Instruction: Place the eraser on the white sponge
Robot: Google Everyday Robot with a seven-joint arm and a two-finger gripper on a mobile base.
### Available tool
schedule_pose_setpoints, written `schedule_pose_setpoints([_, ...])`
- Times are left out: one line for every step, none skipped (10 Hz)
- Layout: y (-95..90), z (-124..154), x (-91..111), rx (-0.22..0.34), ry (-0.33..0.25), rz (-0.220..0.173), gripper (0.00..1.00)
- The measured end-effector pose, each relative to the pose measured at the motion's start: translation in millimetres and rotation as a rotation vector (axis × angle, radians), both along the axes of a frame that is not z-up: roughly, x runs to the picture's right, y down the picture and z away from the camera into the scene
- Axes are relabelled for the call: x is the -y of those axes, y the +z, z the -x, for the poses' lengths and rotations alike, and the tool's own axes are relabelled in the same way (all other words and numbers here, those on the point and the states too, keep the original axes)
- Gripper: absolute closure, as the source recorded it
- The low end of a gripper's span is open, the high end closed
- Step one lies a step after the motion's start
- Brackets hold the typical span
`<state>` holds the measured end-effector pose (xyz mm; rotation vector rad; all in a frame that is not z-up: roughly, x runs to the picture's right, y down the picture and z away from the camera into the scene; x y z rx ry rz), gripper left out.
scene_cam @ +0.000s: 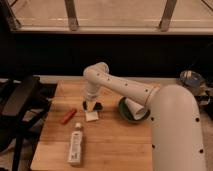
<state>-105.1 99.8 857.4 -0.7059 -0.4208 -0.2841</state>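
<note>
A small white sponge point(91, 116) lies on the wooden table point(115, 145) near its middle. A red-orange oblong block point(68, 116), which looks like the eraser, lies flat to the left of the sponge, apart from it. My gripper point(92, 105) hangs at the end of the white arm, pointing down, just above and behind the sponge. It is to the right of the red-orange block and does not touch it.
A white bottle point(76, 145) lies near the table's front left. A green bowl point(131, 111) sits right of the sponge, partly behind my arm. A black chair point(17, 102) stands at the table's left edge. A dark wall runs behind.
</note>
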Motion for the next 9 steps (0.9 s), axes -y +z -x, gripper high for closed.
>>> schedule_pose_setpoints([1.2, 1.2, -1.3, -0.004, -0.008, 0.014, 0.95])
schedule_pose_setpoints([3.0, -1.6, -2.4, -0.012, -0.008, 0.033, 0.85])
schedule_pose_setpoints([6.3, -1.6, -4.8, -0.018, -0.014, 0.065, 0.74])
schedule_pose_setpoints([8.5, 0.2, -7.3, -0.022, -0.028, 0.09, 0.64])
schedule_pose_setpoints([9.0, 0.4, -7.8, -0.024, -0.031, 0.096, 0.53])
schedule_pose_setpoints([9.5, -1.2, -8.5, -0.026, -0.031, 0.101, 0.45])
schedule_pose_setpoints([10.1, -1.0, -9.1, -0.025, -0.027, 0.105, 0.34])
schedule_pose_setpoints([10.2, -0.8, -8.4, -0.024, -0.027, 0.104, 0.29])
schedule_pose_setpoints([10.0, -0.9, -3.6, -0.021, -0.027, 0.095, 0.28])
